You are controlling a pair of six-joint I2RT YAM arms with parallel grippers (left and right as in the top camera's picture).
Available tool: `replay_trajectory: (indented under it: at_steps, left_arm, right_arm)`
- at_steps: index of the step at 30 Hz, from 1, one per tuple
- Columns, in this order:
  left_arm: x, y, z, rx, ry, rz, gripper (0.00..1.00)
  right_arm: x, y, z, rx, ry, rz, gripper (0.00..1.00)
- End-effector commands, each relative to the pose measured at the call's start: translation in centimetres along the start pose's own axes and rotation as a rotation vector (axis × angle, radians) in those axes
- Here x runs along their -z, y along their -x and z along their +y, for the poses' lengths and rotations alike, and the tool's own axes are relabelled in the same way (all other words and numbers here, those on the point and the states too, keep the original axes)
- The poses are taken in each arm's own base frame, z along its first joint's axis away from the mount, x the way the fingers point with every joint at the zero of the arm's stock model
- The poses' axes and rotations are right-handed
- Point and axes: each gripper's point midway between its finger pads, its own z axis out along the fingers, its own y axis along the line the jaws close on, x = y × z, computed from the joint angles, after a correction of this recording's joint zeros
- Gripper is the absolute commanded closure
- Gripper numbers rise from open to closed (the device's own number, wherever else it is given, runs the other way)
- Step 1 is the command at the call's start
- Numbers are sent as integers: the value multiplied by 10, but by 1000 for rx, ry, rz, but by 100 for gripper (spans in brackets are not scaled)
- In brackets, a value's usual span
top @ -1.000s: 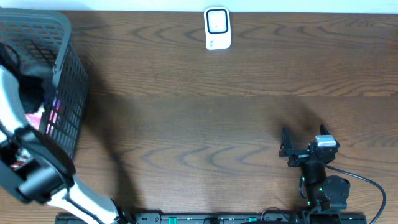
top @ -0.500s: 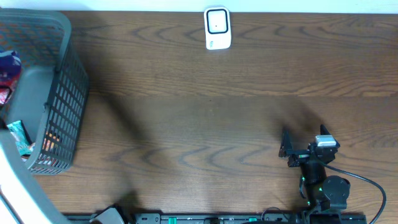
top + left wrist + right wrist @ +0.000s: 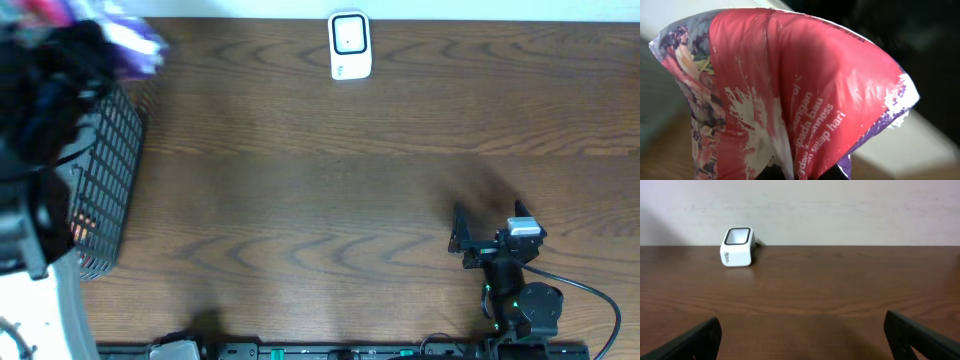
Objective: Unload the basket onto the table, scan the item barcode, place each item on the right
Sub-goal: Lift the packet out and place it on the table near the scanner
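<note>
Red-and-purple printed plastic pouch [image 3: 790,100], pinched tight in the left gripper [image 3: 800,175], hangs well left of the white box-shaped scanner [image 3: 349,45]; right gripper [image 3: 802,339], right of the scanner, jaws spread wide, empty.

I see the pouch [image 3: 805,100] as glossy crinkled plastic, the desk [image 3: 350,200] matt grained wood, the scanner [image 3: 350,45] smooth white plastic.

Wooden table [image 3: 330,200]; white scanner [image 3: 349,45], dark basket [image 3: 105,170]
</note>
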Motion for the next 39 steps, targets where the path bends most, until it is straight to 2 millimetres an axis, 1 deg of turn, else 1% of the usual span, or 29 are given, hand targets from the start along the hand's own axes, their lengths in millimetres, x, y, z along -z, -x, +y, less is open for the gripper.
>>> replay_trajectory:
  at_steps: [1, 5, 6, 8, 10, 13, 17, 19, 22, 24, 29, 32, 35, 38, 39]
  left_arm:
    - [-21, -27, -32, -108, -131, 118, 93]
    - [-54, -67, -51, -214, -195, 241, 93]
    - [-64, -80, -57, -246, -214, 277, 92]
    - [-84, -100, -60, -280, -208, 326, 93]
    - [-105, -122, -56, -293, -159, 371, 92]
    - [-135, -165, -49, -316, -98, 475, 92]
    - [-168, -226, -43, -354, -50, 608, 93]
    - [-182, -251, -36, -385, -4, 647, 92]
    - [-201, -284, -19, -433, 100, 677, 92]
    - [-209, -303, -12, -430, 146, 701, 92]
    - [-221, -349, -4, -354, 206, 772, 92]
    - [-229, -372, 0, -361, 216, 803, 92]
    - [-236, -389, 4, -372, 219, 825, 92]
    - [-237, -400, 5, -363, 226, 837, 83]
    - [-236, -402, 3, -359, 226, 840, 74]
  right_arm:
    - [0, 0, 1, 4, 1, 0, 1]
    - [0, 0, 1, 4, 1, 0, 1]
    - [0, 0, 1, 4, 1, 0, 1]
    - [0, 0, 1, 3, 1, 0, 1]
    - [0, 0, 1, 4, 1, 0, 1]
    - [0, 0, 1, 4, 1, 0, 1]
    - [0, 0, 1, 4, 1, 0, 1]
    - [0, 0, 1, 4, 1, 0, 1]
    - [0, 0, 1, 4, 1, 0, 1]
    - [0, 0, 1, 4, 1, 0, 1]
    - [0, 0, 1, 4, 1, 0, 1]
    - [0, 0, 1, 4, 1, 0, 1]
    - [0, 0, 1, 3, 1, 0, 1]
    - [0, 0, 1, 3, 1, 0, 1]
    - [0, 0, 1, 3, 1, 0, 1]
